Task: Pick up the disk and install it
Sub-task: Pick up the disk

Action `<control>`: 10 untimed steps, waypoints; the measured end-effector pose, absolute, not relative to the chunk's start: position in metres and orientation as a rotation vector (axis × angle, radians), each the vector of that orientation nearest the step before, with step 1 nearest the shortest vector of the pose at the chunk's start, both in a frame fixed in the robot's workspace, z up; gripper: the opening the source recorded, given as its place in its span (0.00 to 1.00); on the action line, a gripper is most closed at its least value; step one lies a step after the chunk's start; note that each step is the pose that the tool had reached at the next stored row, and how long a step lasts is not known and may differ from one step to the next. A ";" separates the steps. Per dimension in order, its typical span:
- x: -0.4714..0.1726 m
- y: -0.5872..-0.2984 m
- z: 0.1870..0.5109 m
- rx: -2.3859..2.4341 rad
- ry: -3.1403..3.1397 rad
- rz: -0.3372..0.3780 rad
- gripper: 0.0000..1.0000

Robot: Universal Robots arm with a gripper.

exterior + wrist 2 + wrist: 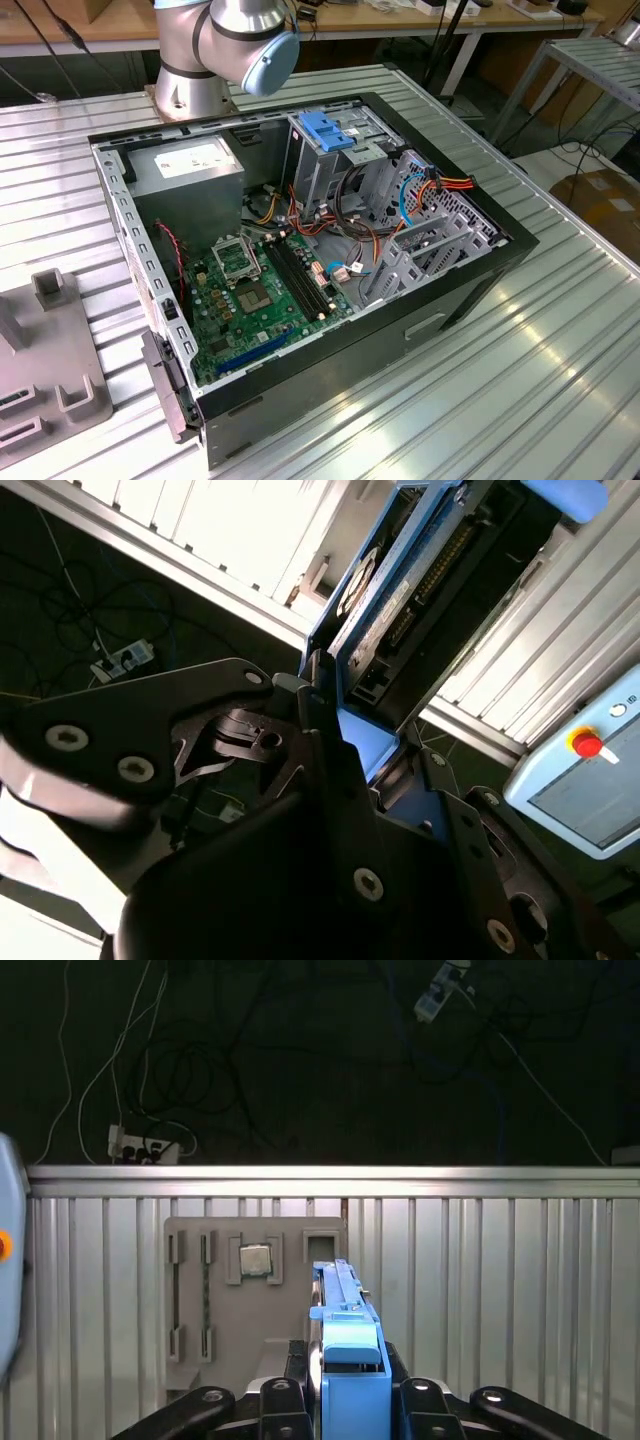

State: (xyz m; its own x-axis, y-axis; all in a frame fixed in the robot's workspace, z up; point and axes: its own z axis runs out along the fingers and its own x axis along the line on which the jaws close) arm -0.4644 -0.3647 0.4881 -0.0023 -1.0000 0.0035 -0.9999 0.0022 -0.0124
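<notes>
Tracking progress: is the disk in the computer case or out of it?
Out. In the first wrist view the gripper clamps the disk, on edge, above the table.

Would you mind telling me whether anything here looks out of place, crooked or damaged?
Nothing much stands out. In the first wrist view the disk sits straight, edge-on, in the end effector, with no visible damage. The open computer case lies flat on the table, its cables loose, some lying over the rim.

From the exterior view I see a ribbed metal table (560, 380), a wooden bench (380, 22) at twelve o'clock and a cardboard box (605, 205) at three.
</notes>
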 end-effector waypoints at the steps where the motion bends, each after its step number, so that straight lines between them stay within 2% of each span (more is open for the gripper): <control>1: -0.464 -0.365 0.490 -2.215 2.219 -0.018 0.37; 10: -0.464 -0.365 0.511 -2.215 2.219 -0.017 0.37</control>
State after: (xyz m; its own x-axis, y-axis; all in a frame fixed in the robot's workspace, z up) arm -0.4645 -0.3648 0.5107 -0.0022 -1.0000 0.0035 -0.9999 0.0022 -0.0122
